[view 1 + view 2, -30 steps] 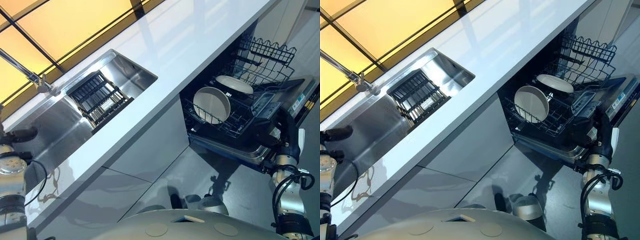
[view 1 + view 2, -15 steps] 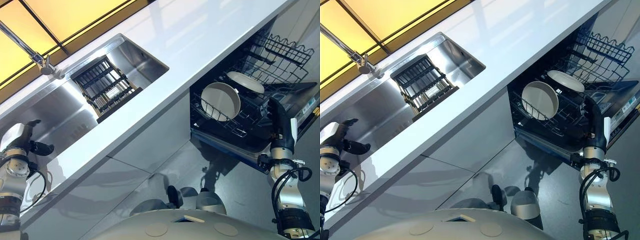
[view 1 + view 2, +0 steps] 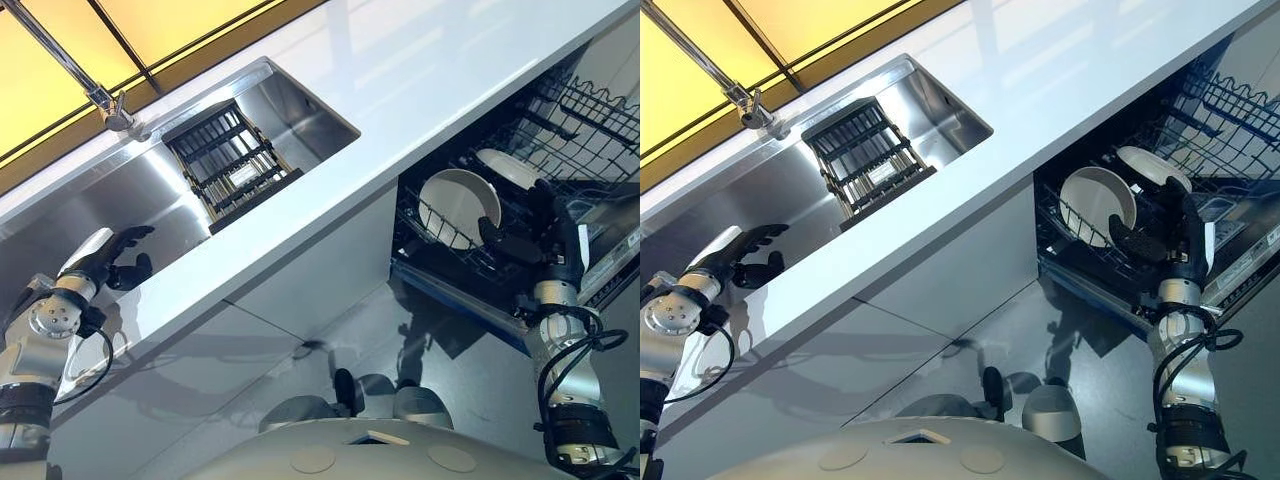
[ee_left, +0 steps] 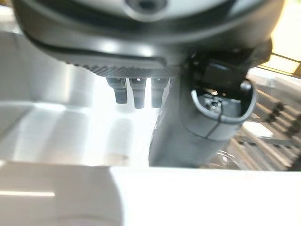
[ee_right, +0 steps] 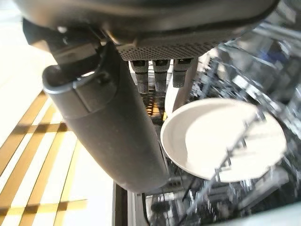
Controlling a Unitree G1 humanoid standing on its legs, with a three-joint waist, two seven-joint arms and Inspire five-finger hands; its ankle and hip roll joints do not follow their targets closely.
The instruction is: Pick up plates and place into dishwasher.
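Observation:
Two white plates stand in the open dishwasher's lower rack: a round one upright on edge, and a second behind it. My right hand is open beside the rack, just right of the upright plate, and holds nothing. Over the front edge of the sink, my left hand is open and empty, its thumb standing out above the steel basin.
A black dish rack sits in the sink's right half, and a faucet stands at its back. The white counter runs above the dishwasher. The upper wire basket sticks out behind the plates. Grey floor lies below the cabinet fronts.
The camera has shifted. My left hand has come down from the lower left to the sink's front edge. My right hand has lifted from over the open dishwasher door to beside the upright plate.

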